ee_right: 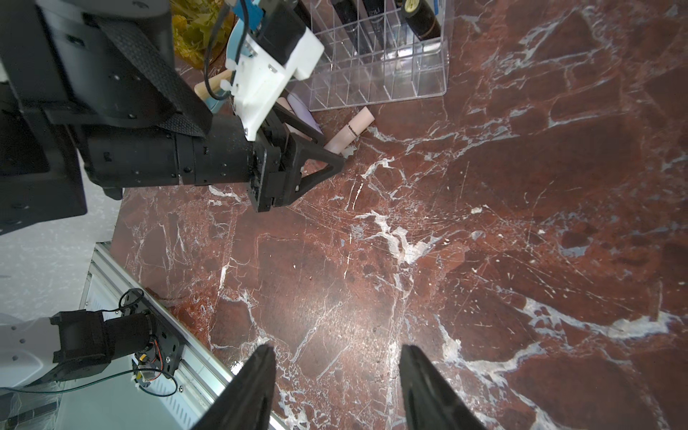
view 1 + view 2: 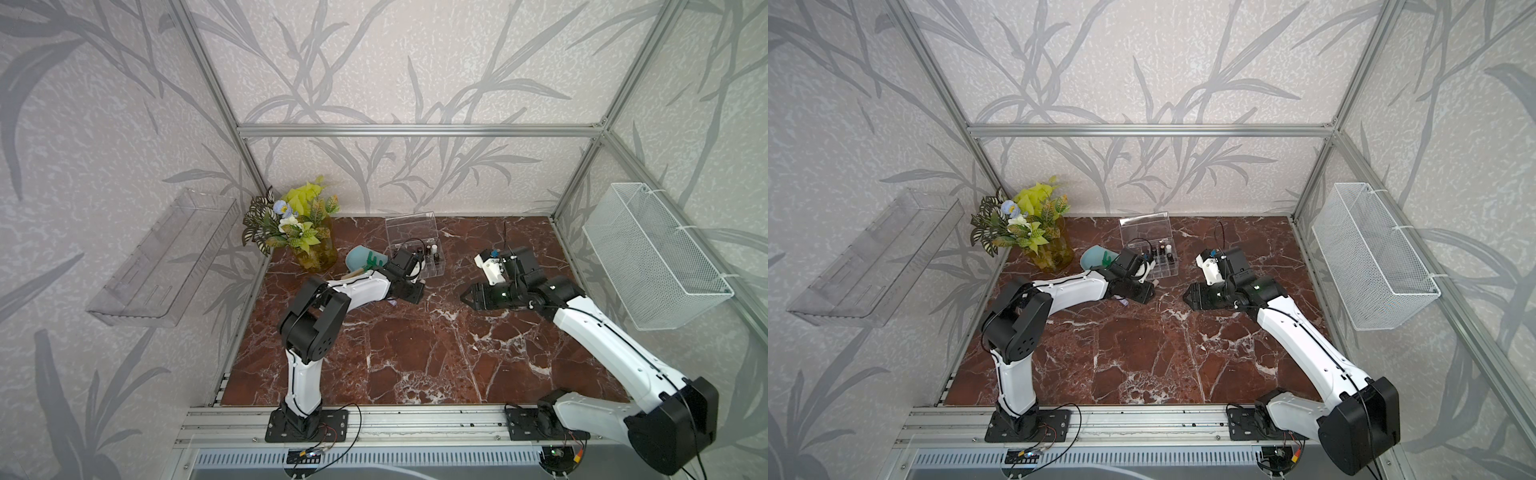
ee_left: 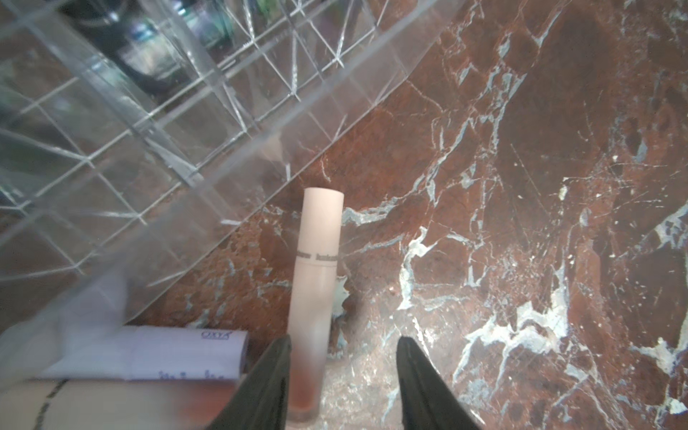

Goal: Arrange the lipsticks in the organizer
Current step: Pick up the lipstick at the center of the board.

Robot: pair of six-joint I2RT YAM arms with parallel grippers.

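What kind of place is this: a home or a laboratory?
Probably a robot test booth dressed like a home: a metal frame holds wallpaper panels, two robot arms stand on a rail, and a vase of plants stands on the marble-look table.

- A red-brown marble tabletop (image 2: 415,353) is being used as the carrying surface. Bare veined marble is being framed between the fingers (image 1: 253,387) of the right gripper (image 1: 335,346).
- A pale pink lipstick (image 3: 316,268) is being shown lying flat between the fingers (image 3: 268,379) of the left gripper (image 3: 343,338), touching one and apart from the other.
- The clear organizer (image 3: 149,156) is standing just beyond those fingertips, off to the touching finger's side.
- A lilac lipstick (image 3: 178,352) and a blurred pale tube (image 3: 111,405) are being seen lying just outside that same finger.
- A plant vase (image 2: 316,255), a teal scoop (image 2: 357,257) and a green rake (image 2: 375,262) are resting farther from the left fingers, well apart from the right ones.
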